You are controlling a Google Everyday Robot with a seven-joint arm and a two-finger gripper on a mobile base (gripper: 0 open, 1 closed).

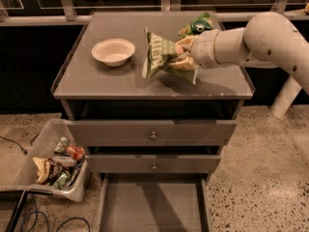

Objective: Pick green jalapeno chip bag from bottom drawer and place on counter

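Pale olive-green foil, the green jalapeno chip bag point(159, 53) is standing tilted at the middle of the counter point(96, 83), right of a white bowl point(113, 51). The gripper point(186, 57) is reaching in over the right edge, its jaws clamping the bag's right side.
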